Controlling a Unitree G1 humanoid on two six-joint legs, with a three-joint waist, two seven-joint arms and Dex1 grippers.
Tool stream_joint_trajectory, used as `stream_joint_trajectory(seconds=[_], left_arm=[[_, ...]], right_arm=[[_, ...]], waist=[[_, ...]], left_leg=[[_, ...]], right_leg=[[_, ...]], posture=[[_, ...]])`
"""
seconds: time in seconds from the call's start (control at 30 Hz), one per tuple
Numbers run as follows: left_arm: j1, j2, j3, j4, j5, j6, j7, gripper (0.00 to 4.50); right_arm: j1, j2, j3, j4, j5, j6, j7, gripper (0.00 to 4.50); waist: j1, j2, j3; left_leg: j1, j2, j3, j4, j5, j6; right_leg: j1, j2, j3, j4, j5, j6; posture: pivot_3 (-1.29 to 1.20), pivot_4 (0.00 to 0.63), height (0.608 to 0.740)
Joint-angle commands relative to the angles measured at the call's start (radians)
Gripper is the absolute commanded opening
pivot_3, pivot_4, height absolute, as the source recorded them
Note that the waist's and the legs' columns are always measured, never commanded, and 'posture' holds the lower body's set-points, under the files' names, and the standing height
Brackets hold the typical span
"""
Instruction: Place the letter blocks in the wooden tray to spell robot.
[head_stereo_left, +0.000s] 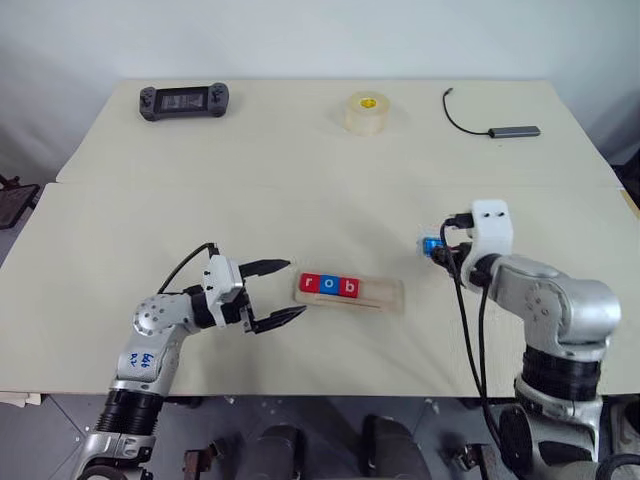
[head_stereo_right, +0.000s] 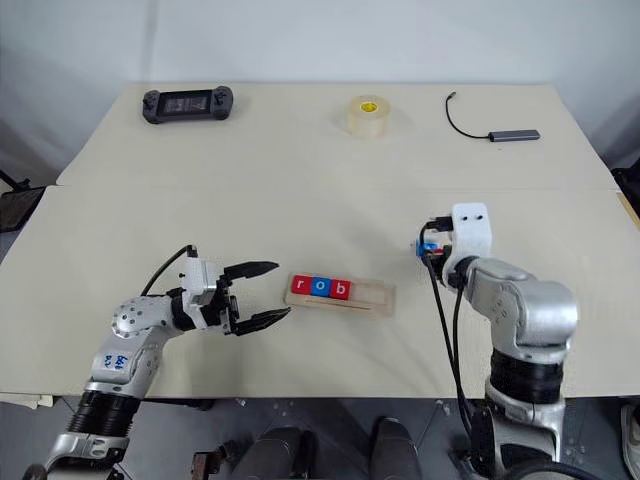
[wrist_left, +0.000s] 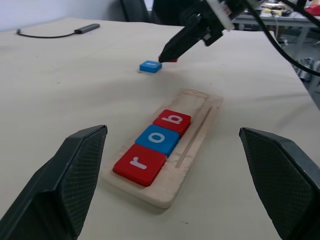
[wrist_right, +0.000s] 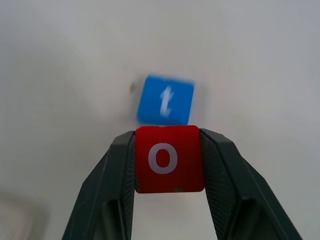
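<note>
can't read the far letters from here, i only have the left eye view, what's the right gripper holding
Observer: The right gripper is shut on a red o block, pinched by its two side edges.
Operator: and the blue one near it
Observer: That blue block is a t, lying flat on the table, apart from the held block.
Operator: room in the tray
Observer: Yes. The wooden tray holds r, o, b at one end, and its groove beyond the b is bare.
</note>
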Motion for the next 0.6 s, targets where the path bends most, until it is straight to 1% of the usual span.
stream_joint_trajectory(seconds=[0.03, 0.2, 0.27, 0.3, 0.33, 0.37, 0.43, 0.47, 0.57, 0.6], left_arm=[[-0.024, 0.001, 0.003, 0.007, -0.012, -0.002, -0.024, 4.5], [-0.04, 0.006, 0.006, 0.022, -0.012, 0.002, -0.04, 4.5], [-0.041, 0.007, 0.007, 0.021, -0.011, 0.002, -0.042, 4.5], [-0.041, 0.007, 0.008, 0.02, -0.01, 0.003, -0.042, 4.5], [-0.041, 0.007, 0.009, 0.019, -0.01, 0.004, -0.042, 4.5], [-0.04, 0.008, 0.01, 0.018, -0.01, 0.003, -0.041, 4.5], [-0.036, 0.007, 0.014, 0.015, -0.01, 0.001, -0.036, 4.5], [-0.031, 0.009, 0.016, 0.01, -0.01, 0.0, -0.035, 4.5], [-0.02, 0.013, 0.022, 0.0, -0.011, -0.003, -0.033, 4.5], [-0.017, 0.014, 0.024, -0.003, -0.012, -0.003, -0.033, 4.5]], right_arm=[[0.056, 0.041, -0.006, -0.137, 0.005, 0.084, -0.011, 1.45], [0.1, 0.06, -0.004, -0.178, -0.019, 0.1, -0.029, 1.45], [0.102, 0.05, -0.004, -0.173, -0.028, 0.093, -0.029, 2.21], [0.101, 0.044, -0.005, -0.167, -0.03, 0.086, -0.025, 2.47], [0.1, 0.04, -0.006, -0.164, -0.031, 0.08, -0.021, 2.82], [0.095, 0.017, -0.008, -0.147, -0.019, 0.057, 0.006, 3.19], [0.089, -0.045, -0.008, -0.107, 0.021, 0.016, 0.084, 3.86], [0.092, -0.113, 0.003, -0.081, 0.054, -0.034, 0.163, 4.17], [0.137, -0.318, 0.06, 0.009, 0.088, -0.278, 0.402, 4.17], [0.163, -0.381, 0.085, 0.045, 0.075, -0.409, 0.491, 4.17]], waist=[[0.0, 0.0, 0.0], [-0.001, 0.0, 0.0], [-0.001, 0.0, 0.0], [-0.001, 0.0, 0.0], [-0.001, 0.0, 0.0], [-0.001, 0.0, 0.0], [0.001, 0.0, 0.0], [0.002, 0.0, 0.0], [0.001, 0.0, 0.0], [0.001, -0.001, 0.0]], left_leg=[[0.0, 0.0, 0.0, 0.0, 0.0, 0.0], [0.0, -0.001, 0.001, 0.0, 0.0, 0.0], [0.0, -0.001, 0.001, 0.0, 0.0, 0.0], [0.0, -0.001, 0.001, 0.0, 0.0, 0.0], [0.0, -0.001, 0.001, 0.0, 0.0, 0.0], [0.0, -0.001, 0.001, 0.0, 0.0, 0.0], [0.0, -0.001, 0.001, 0.0, 0.0, 0.0], [0.0, -0.002, 0.001, 0.0, 0.0, 0.001], [0.0, -0.002, 0.002, 0.0, 0.0, 0.002], [0.0, -0.002, 0.002, 0.0, 0.0, 0.002]], right_leg=[[0.0, 0.0, 0.0, 0.0, 0.0, 0.0], [-0.001, 0.0, 0.002, 0.001, 0.0, 0.0], [-0.001, 0.0, 0.002, 0.001, 0.0, 0.0], [-0.001, 0.0, 0.002, 0.001, 0.0, 0.0], [-0.001, 0.0, 0.002, 0.001, 0.0, 0.0], [-0.001, 0.0, 0.002, 0.001, 0.0, 0.0], [-0.001, 0.0, 0.002, 0.001, 0.0, 0.0], [-0.001, -0.001, 0.002, 0.001, 0.0, 0.0], [0.0, -0.001, 0.003, -0.001, 0.0, 0.0], [0.0, -0.001, 0.002, -0.001, 0.0, 0.0]], posture=[[0.0, 0.15, 0.74], [0.0, 0.15, 0.74], [0.0, 0.15, 0.74], [0.0, 0.15, 0.74], [0.0, 0.15, 0.74], [0.0, 0.15, 0.74], [0.0, 0.15, 0.74], [0.0, 0.15, 0.74], [0.0, 0.15, 0.74], [0.0, 0.15, 0.74]])
